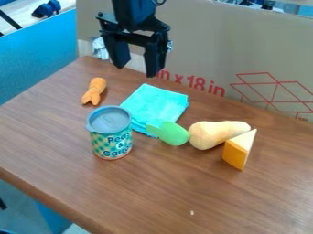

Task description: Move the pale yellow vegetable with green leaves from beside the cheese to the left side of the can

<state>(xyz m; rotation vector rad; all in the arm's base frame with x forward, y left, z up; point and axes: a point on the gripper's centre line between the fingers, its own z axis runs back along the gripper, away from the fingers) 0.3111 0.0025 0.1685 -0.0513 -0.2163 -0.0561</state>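
Observation:
The black gripper (136, 68) hangs over the back of the table with its fingers apart and nothing between them. Below it lies a folded turquoise cloth (156, 104). To its lower left is a small orange carrot (94, 90). A can with a grey top (110, 132) stands upright in front of the cloth's left side. At the cloth's front right corner is a green leafy piece (174, 134), against a pale tan pear-shaped vegetable (214, 132). A yellow-orange cheese wedge (238, 150) stands at that vegetable's front right.
A cardboard sheet (207, 50) with red markings rises along the wooden table's (153, 192) back edge. Blue panels (36, 57) stand beyond the left edge. A crumpled silvery item (99, 48) is at the back left corner, and a tiny pale speck lies near the front.

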